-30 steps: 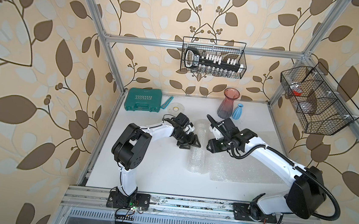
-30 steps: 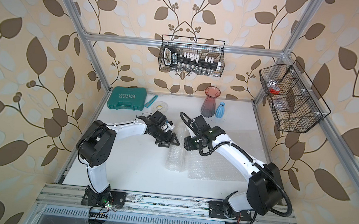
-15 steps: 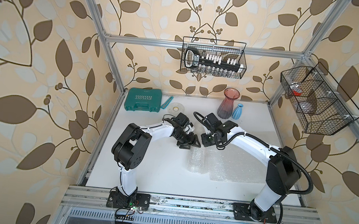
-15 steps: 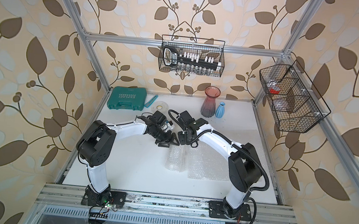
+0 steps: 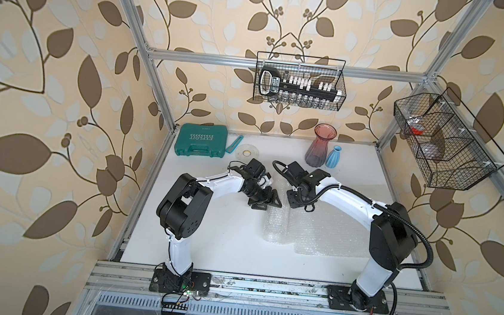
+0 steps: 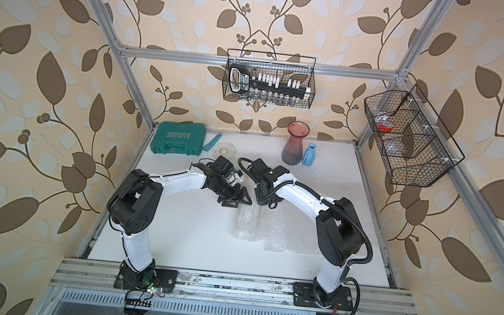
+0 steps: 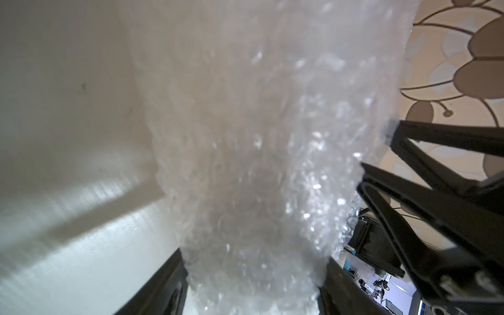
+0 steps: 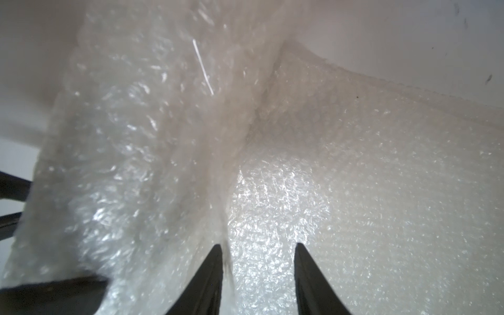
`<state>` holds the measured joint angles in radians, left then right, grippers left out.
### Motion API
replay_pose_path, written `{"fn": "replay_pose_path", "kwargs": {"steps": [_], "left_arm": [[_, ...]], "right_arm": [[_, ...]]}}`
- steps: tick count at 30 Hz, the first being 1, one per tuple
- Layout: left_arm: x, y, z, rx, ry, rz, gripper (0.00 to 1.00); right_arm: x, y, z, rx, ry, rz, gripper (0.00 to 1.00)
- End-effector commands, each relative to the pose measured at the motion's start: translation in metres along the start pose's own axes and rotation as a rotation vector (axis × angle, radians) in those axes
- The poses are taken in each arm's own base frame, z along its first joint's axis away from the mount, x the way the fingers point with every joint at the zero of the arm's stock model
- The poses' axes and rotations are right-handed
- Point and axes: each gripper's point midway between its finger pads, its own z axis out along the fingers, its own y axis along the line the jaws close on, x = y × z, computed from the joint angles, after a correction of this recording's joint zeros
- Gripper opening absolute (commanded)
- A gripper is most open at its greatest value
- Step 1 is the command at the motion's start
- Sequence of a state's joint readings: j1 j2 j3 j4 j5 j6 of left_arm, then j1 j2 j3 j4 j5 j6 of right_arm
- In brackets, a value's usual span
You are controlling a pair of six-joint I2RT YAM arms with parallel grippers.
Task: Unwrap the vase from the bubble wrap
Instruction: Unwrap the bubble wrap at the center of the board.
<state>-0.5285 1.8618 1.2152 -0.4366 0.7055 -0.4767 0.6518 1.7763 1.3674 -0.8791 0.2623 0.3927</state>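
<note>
Right gripper (image 8: 257, 246) has slid next to the left gripper (image 7: 253, 261), fingers spread apart. Left gripper squeezes the bubble wrap (image 5: 276, 225) roll, so peeling can likely start.

Both arms arch inward, wrists meeting at the far end of the bubble wrap (image 5: 275, 229).
Left gripper (image 5: 267, 200) tilts down, jaws clamped either side of the roll's end. Right gripper (image 5: 294, 201) sits just beside the roll, jaws parted above the flat sheet.
</note>
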Motion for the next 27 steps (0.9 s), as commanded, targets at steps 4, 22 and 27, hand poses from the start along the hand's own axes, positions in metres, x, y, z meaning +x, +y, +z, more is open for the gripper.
{"fn": "replay_pose_path", "kwargs": {"steps": [4, 22, 27], "left_arm": [[-0.003, -0.016, -0.015, 0.033, -0.013, 0.031, 0.76], [-0.019, -0.022, -0.013, 0.072, -0.032, 0.037, 0.74], [-0.018, -0.020, -0.011, 0.069, -0.027, 0.034, 0.74]], "right_arm": [[-0.009, 0.011, -0.004, -0.046, -0.018, 0.018, 0.42], [-0.008, 0.019, 0.000, -0.087, -0.003, 0.051, 0.39], [-0.002, 0.009, 0.009, -0.021, 0.025, 0.043, 0.34]]}}
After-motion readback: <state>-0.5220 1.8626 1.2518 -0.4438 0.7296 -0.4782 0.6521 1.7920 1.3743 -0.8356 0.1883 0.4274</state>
